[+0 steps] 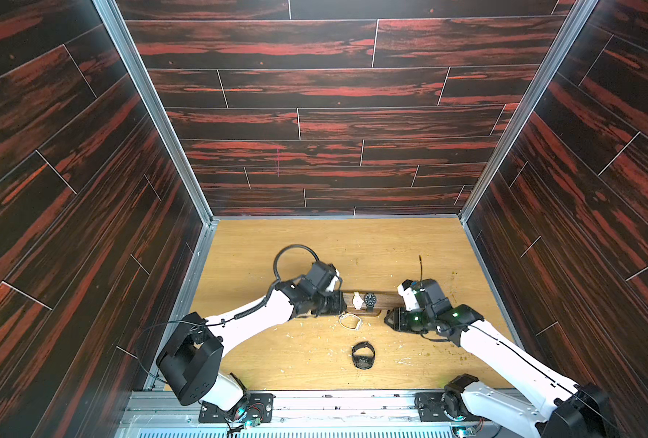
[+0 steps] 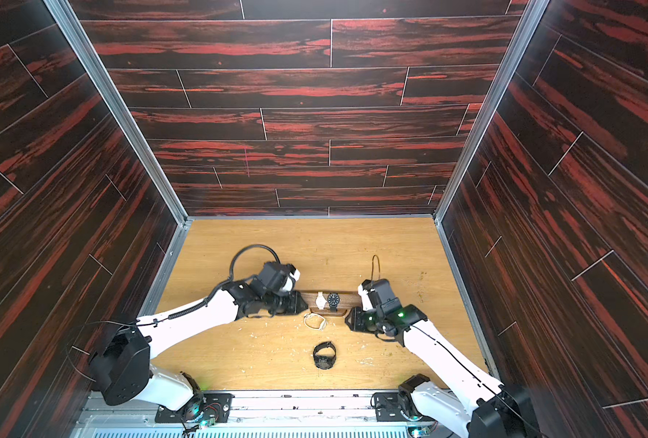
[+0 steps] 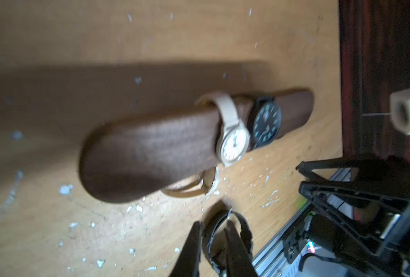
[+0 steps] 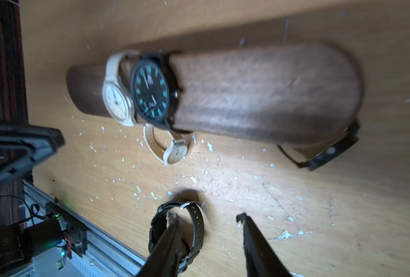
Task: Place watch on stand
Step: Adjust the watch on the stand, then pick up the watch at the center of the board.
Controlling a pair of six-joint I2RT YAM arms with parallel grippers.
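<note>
I am looking down on a wooden table (image 1: 277, 265). The stand (image 1: 387, 299), a dark bar, is lying crosswise, its long axis running from one arm toward the other. It is carrying a white watch (image 1: 357, 300) and a dark-faced watch (image 1: 370, 299).

The black watch (image 1: 363, 355) I am after is resting on the table, strap closed in a loop. It is apart from the bar on the side toward the arm bases, roughly midway between the arms.

The left gripper (image 3: 212, 227) is hovering at the bar's left end, jaws barely parted and empty. The right gripper (image 4: 208, 220) is hovering at the right end, jaws part open and empty, and seems slightly nearer.
</note>
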